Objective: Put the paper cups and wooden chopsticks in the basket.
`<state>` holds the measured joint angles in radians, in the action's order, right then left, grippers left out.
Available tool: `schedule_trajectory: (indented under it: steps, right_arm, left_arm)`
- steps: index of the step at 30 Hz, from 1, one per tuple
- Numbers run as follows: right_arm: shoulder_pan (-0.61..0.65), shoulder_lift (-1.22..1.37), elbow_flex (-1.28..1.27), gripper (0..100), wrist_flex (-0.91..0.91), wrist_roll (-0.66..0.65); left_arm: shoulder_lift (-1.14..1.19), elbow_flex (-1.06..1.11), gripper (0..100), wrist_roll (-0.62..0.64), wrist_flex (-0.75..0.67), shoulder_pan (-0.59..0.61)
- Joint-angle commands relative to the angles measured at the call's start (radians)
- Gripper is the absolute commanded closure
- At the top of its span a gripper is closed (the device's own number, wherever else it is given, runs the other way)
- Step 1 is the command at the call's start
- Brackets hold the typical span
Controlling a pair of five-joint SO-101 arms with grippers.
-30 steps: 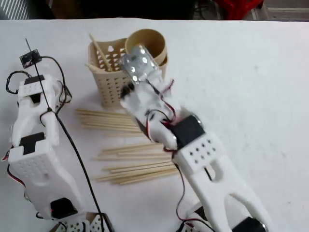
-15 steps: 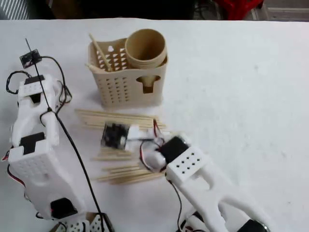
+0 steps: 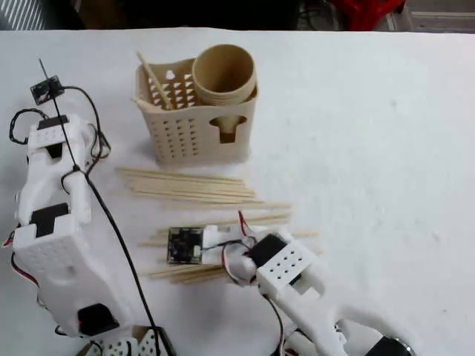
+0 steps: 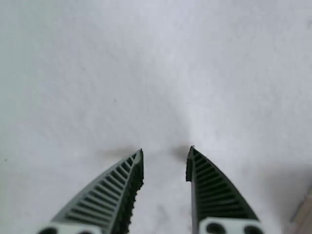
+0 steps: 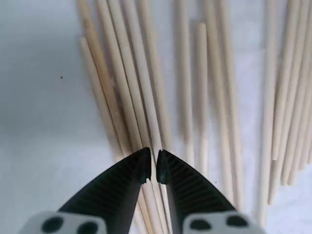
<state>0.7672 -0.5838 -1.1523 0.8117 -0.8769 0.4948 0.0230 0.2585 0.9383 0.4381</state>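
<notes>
Since a second ago the right arm [image 3: 293,267] has swung away from above the cream plastic basket with little holes [image 3: 185,137]. It has dropped low over the thin pale wooden chopsticks [image 3: 189,185] that lie loose on the white table [image 3: 371,148]. The other arm has not moved. The right gripper [image 5: 152,166] now points down at the pile. Its two black jaws are almost pressed together, with only a thin crack between the tips. One stick runs right under that crack. More sticks lie side by side on both sides of the jaws and stretch far out ahead of them. It is hard to say if the jaws hold a stick yet; it looks more like they sit just on top of the pile. The arm is likely down here because the sticks lie flat and thin, so the tips must get very low to pick one up. The jaws may need to spread a bit first. The left gripper [image 4: 165,152] hangs over bare table with its ribbed jaws spread apart and nothing between them, so it seems to be waiting out of the way. The stacked tan paper cups [image 3: 223,70] already stand inside the basket, well beyond the right jaws, and a couple of chopsticks lean in there too. Most of the sticks are not in yet, so the job looks about half done.
</notes>
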Motion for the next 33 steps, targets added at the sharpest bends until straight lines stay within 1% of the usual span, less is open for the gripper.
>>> schedule_trajectory:
  steps: [1, 7, 9, 13, 16, 19, 20, 22, 23, 26, 28, 31, 33]
  right_arm:
    - [0.045, -0.033, -0.009, 96.1, -0.018, -0.006]
    - [0.045, -0.033, -0.017, 96.1, -0.047, -0.005]
    - [0.045, -0.033, -0.017, 96.1, -0.047, -0.005]
    - [0.045, -0.042, -0.025, 96.1, -0.047, -0.005]
    - [0.045, -0.041, -0.025, 96.1, -0.047, -0.002]
    - [0.044, -0.033, -0.023, 95.7, -0.081, 0.054]
    - [0.042, -0.033, -0.025, 95.7, -0.087, 0.06]
    - [0.028, -0.033, -0.025, 95.6, -0.093, 0.063]
    - [0.027, -0.033, -0.02, 95.6, -0.094, 0.064]
    - [0.004, -0.031, -0.009, 95.3, -0.107, 0.064]
    - [-0.013, -0.031, -0.006, 92.2, -0.11, 0.064]
    - [-0.015, -0.031, -0.006, 85.0, -0.11, 0.063]
    - [-0.015, -0.031, -0.002, 82.8, -0.111, 0.055]
  left_arm:
    - [-0.005, -0.012, 84, -0.012, -0.018, -0.025]
    - [-0.004, -0.011, 84, -0.014, -0.02, -0.027]
    - [0.002, -0.005, 84, -0.017, -0.041, -0.021]
    - [0.022, -0.012, 84, -0.081, -0.044, -0.018]
    - [0.008, -0.006, 84, -0.084, -0.044, -0.018]
    - [-0.015, -0.006, 84, -0.097, 0.026, -0.013]
    - [-0.021, -0.006, 84, -0.123, 0.041, -0.013]
    - [-0.027, -0.005, 84, -0.189, 0.041, -0.01]
    - [-0.027, -0.005, 84, -0.199, 0.04, -0.002]
    - [-0.027, -0.005, 84, -0.183, 0.038, 0.007]
    - [-0.025, -0.005, 84, -0.183, 0.038, 0.004]
    - [-0.025, -0.005, 84, -0.18, 0.038, 0.004]
    - [-0.024, -0.005, 84, -0.178, 0.038, 0.004]
